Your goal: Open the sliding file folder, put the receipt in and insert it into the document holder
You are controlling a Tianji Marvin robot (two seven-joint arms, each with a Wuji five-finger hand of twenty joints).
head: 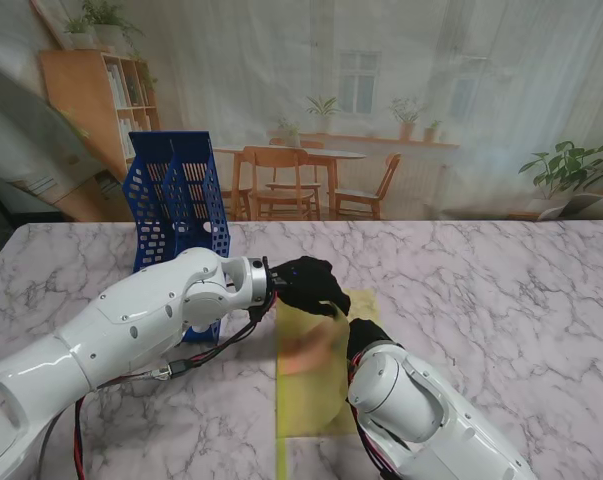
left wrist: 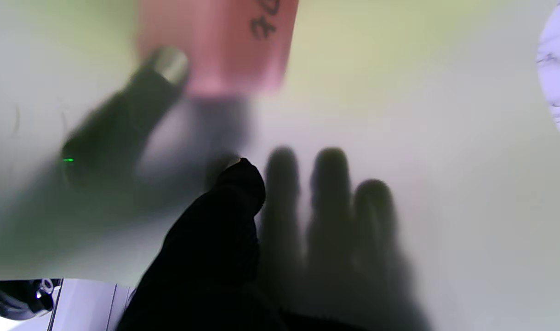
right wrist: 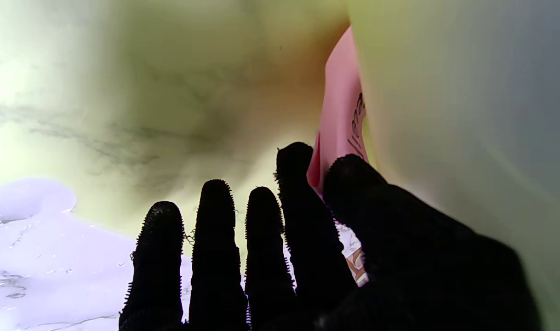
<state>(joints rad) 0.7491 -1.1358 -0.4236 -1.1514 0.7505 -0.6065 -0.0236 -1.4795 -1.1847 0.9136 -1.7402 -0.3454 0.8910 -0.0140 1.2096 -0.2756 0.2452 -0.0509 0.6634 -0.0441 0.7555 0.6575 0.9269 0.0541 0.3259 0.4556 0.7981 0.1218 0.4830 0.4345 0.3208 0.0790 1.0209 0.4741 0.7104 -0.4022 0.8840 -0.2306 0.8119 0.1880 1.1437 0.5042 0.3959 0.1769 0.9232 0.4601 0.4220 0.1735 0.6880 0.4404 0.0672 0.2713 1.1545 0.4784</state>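
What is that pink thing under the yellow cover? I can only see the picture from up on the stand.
Observer: It is the receipt, a pink slip with dark handwriting on it, seen in the right wrist view.
Operator: Who is holding it?
Observer: The right hand pinches it between its thumb and first finger, pushing it inside the folder.
Operator: What is the other hand doing?
Observer: The left hand holds up the folder's top sheet, with its thumb on one side and its other fingers showing as shadows through the cloudy plastic.
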